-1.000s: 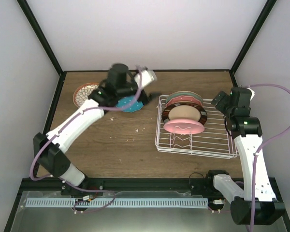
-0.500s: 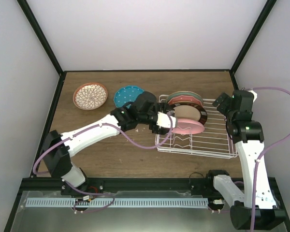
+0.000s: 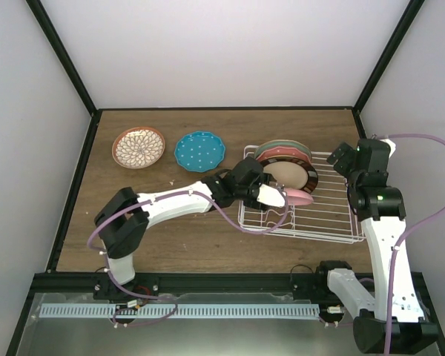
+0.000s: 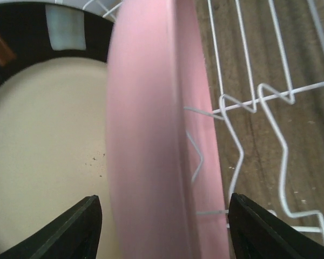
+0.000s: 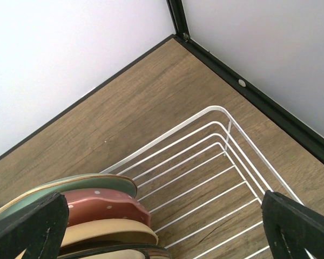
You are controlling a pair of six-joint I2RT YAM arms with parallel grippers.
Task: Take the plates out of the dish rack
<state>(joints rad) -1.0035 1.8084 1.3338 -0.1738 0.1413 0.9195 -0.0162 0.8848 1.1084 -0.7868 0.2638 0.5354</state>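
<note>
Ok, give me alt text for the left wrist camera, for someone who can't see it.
A pink plate stands on edge, filling the middle of the frame, between the open fingers of the left hand. A tan plate with a dark rim sits behind it on the left, and white rack wires over the wood table show on the right.

Both arms [image 3: 170, 205] have white shells, black joints, looping purple cables [image 3: 415, 134] and black fingers [image 4: 78, 229].
</note>
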